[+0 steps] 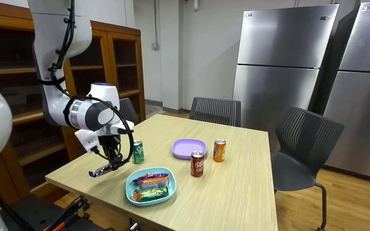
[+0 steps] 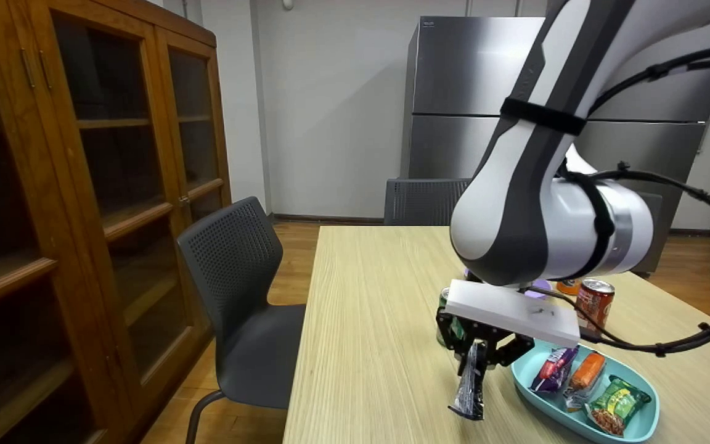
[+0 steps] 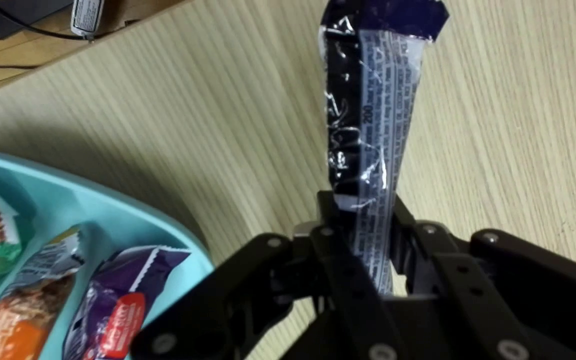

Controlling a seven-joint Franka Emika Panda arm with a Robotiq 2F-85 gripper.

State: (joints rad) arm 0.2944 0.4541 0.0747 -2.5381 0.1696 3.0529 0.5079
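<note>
Two steel fridges [image 1: 279,80] are standing at the back of this room, a wooden cabinet [image 1: 127,64] with glass doors is lining one wall, and dark gray chairs [image 1: 307,138] are sitting around a pale wood worktop [image 1: 236,192].

The robot's hand [image 3: 363,210] is gripping a dark-wrapped bar [image 3: 368,125], so the fingers are sitting pretty narrow, pressing on it from both sides. Most of the bar is sticking out past the fingertips, showing shiny black wrapper, a pale strip of tiny print and a dark purple flap at the tip. It's hanging over the worktop near the edge, just outside the rim of a turquoise tray [image 3: 128,220]. It's not hanging very high up, tbh.

The tray is holding three more snacks lying side by side: a purple bar [image 3: 118,305], an orange bar [image 3: 28,310] and a green bar [image 1: 151,194]. A green soda can [image 1: 138,152] is standing upright near the hand. Farther along, a brown-red can [image 1: 197,164] and an orange can [image 1: 219,150] are standing upright near a purple plate [image 1: 185,148].
</note>
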